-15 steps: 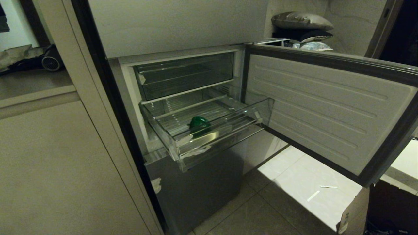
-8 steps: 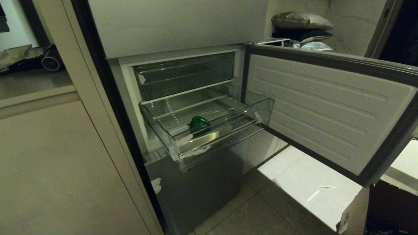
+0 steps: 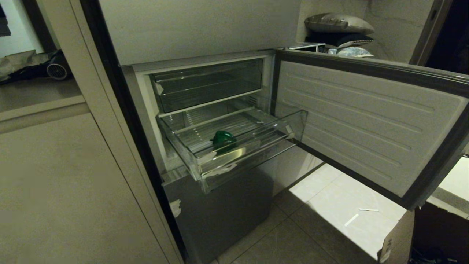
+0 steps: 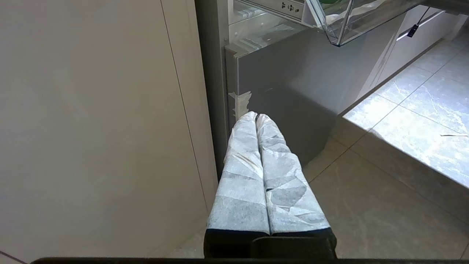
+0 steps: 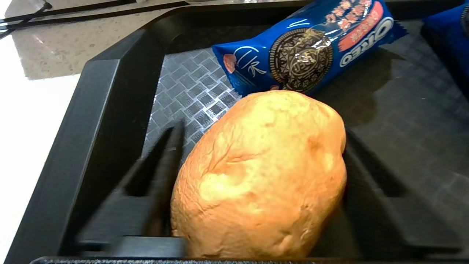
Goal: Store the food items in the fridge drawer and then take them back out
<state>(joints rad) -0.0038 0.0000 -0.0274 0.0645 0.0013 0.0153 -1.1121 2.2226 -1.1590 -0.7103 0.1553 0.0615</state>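
Fridge drawer [image 3: 234, 146] pulled out, green pepper [image 3: 224, 140] near its front wall. Right gripper [image 5: 256, 176] away from drawer, low inside black tray [image 5: 91, 121], fingers straddling orange-brown lump [image 5: 263, 176]; firm grip not discernible. Left gripper [image 4: 256, 117] parked below drawer, fingers pressed together, pointing at grey fridge panel [image 4: 293, 73].

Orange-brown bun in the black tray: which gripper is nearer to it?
Right. The right gripper has its jaws either side of the bun; the left gripper, jaws shut, hangs by the fridge's lower door.
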